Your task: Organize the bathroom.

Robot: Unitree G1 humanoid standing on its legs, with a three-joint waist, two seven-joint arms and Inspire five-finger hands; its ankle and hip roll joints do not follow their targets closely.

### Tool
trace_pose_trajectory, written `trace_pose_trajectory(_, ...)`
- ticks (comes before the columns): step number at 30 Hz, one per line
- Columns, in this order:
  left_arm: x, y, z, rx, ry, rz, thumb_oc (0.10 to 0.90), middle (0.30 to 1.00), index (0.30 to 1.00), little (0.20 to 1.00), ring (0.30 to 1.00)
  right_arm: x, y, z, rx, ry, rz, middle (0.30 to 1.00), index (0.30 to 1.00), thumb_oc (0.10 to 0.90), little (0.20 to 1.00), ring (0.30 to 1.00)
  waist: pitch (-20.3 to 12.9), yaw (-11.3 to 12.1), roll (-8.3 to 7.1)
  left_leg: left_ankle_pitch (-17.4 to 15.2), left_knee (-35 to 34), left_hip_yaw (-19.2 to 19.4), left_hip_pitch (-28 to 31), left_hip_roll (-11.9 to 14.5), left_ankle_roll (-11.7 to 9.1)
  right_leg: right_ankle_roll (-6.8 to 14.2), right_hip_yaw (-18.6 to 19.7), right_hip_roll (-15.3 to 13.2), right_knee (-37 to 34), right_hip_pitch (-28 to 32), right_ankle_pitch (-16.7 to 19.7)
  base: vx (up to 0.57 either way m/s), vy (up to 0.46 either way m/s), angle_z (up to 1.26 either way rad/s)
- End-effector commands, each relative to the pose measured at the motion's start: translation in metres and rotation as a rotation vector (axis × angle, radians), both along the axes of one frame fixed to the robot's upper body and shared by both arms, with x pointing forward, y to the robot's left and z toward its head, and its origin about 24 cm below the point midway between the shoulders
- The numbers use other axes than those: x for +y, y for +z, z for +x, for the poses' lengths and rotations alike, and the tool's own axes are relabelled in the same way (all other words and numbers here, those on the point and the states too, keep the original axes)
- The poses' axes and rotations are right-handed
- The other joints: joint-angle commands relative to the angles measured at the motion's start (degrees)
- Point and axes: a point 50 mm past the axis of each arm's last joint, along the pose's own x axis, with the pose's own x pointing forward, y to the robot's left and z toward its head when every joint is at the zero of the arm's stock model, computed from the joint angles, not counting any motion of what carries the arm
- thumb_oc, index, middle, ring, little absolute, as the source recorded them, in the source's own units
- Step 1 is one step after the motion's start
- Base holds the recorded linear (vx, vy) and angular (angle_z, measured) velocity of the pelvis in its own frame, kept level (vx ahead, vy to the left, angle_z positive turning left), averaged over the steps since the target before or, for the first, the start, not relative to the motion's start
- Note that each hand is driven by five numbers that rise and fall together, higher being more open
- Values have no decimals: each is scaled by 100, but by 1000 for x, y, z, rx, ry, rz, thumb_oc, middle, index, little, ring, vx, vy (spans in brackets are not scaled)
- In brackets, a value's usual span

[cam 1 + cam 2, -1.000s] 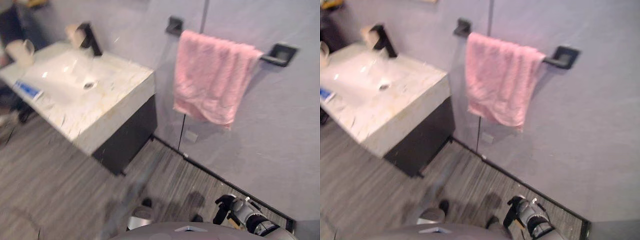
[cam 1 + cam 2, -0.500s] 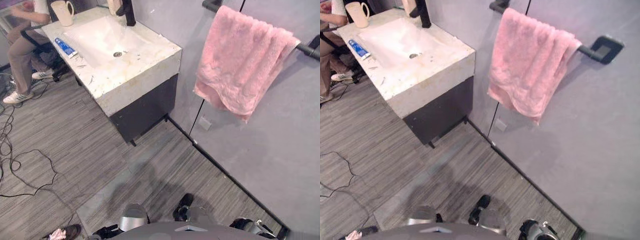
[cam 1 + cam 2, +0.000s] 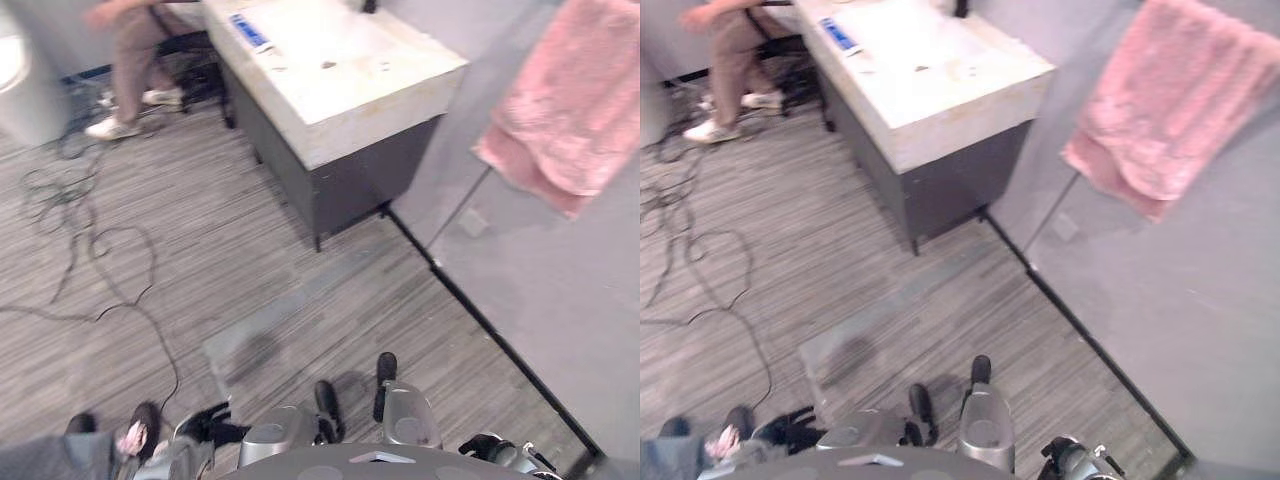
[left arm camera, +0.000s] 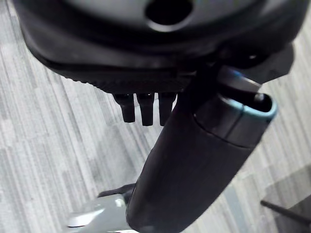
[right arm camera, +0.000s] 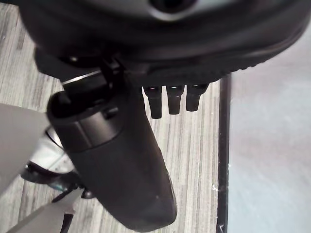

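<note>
A pink towel (image 3: 575,115) hangs against the grey wall at the upper right. A white marble sink counter (image 3: 340,85) on a dark cabinet (image 3: 345,185) stands at the top centre, with a blue toothpaste tube (image 3: 250,30) lying on its far left part. My left hand (image 4: 141,109) hangs low by my side over the wood-look floor, fingers straight and holding nothing. My right hand (image 5: 170,102) hangs the same way near the dark strip at the wall's foot, also holding nothing. Both are far from the towel and the counter.
A person (image 3: 140,45) sits on a chair left of the counter, shoes on the floor. Loose black cables (image 3: 90,230) trail over the floor at the left. A pale rounded object (image 3: 12,70) stands at the far upper left. A second person's shoe (image 3: 135,435) shows at the lower left.
The camera has swung, so the counter and towel now sit higher and further right in the picture. More floor and cables show at the left. The hands stay low.
</note>
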Motion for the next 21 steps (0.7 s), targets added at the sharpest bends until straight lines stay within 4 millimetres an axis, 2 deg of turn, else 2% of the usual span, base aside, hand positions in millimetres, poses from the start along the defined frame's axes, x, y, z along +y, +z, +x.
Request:
trace_pose_trajectory(1,16,4,1,36,25,26,800,900,900,900,900,-16,4,2,35,59,-85,900,900,800,900,900,10,-18,-113,-269,305,-476,176,404,-109,-61,-654,143,-915,263,78,-185,-4,195)
trace_pose_trajectory(2,13,4,4,27,29,24,800,900,900,900,900,-14,4,6,38,77,-88,900,900,800,900,900,42,29,-160,-321,366,-487,102,309,-107,-100,-777,196,-1209,345,130,-191,-49,109)
trace_pose_trajectory(5,7,4,8,2,-1,16,800,900,900,900,900,-12,5,17,0,71,-80,900,900,800,900,900,134,104,-156,-296,332,-575,28,327,-104,-197,-790,293,-1291,435,28,-135,-53,-6)
trace_pose_trajectory(7,4,2,7,-1,-17,19,800,900,900,900,900,-12,7,24,-16,74,-78,900,900,800,900,900,174,110,-118,-245,281,-632,-5,328,-118,-273,-731,408,-1351,506,-16,-136,-42,41)
trace_pose_trajectory(8,2,1,4,-7,-19,2,800,900,900,900,900,-12,6,22,-32,38,-82,900,900,800,900,900,167,74,-77,-255,316,-586,-11,342,-144,-316,-716,473,-1339,557,-93,-92,-26,43)
trace_pose_trajectory(10,1,0,4,-5,-33,4,800,900,900,900,900,-13,6,20,-33,20,-84,900,900,800,900,900,164,50,-70,-268,371,-524,-24,366,-160,-321,-742,470,-1313,552,-111,-45,-7,52)
trace_pose_trajectory(12,-1,-1,3,5,-62,-4,800,900,900,900,900,-14,6,17,-61,-29,-92,900,900,800,900,900,152,-36,-64,-324,580,-246,-52,507,-233,-341,-855,407,-1262,525,-133,-59,24,97)
trace_pose_trajectory(13,-3,-2,2,8,-90,-10,800,900,900,900,900,-17,7,21,-130,-93,-102,900,900,800,900,900,144,-51,-127,-404,938,-357,-127,607,-329,-344,-852,289,-1200,483,-92,-75,69,85)
trace_pose_trajectory(14,-5,-2,1,9,-93,-12,800,900,900,900,900,-15,9,28,-167,-123,-65,900,900,800,900,900,175,-14,-182,-473,1052,-602,-149,584,-334,-312,-774,243,-1111,441,-82,-128,105,56)
trace_pose_trajectory(15,-5,-1,5,-6,-88,-12,800,900,900,900,900,-14,10,34,-183,-115,-50,900,900,800,900,900,191,-11,-243,-453,972,-683,-166,570,-300,-251,-667,197,-1021,298,-38,-148,94,15)
trace_pose_trajectory(17,-5,1,13,-37,-62,-17,800,900,900,900,900,-13,9,30,-188,-85,-33,900,900,800,900,900,260,-105,-233,-430,835,-515,-148,633,-254,-185,-660,173,-896,107,-27,-153,69,-38)
trace_pose_trajectory(18,-2,6,25,-69,-23,-17,800,900,900,900,900,-14,8,24,-186,-83,-24,900,900,800,900,900,359,-176,-227,-455,812,-481,-161,642,-237,-126,-620,138,-811,-35,13,-100,38,-42)
trace_pose_trajectory(21,3,9,30,-84,19,-2,800,900,900,900,900,-16,8,22,-177,-69,-19,900,900,800,900,900,432,-217,-203,-450,773,-434,-157,645,-215,-84,-595,106,-758,-96,26,-80,44,-6)
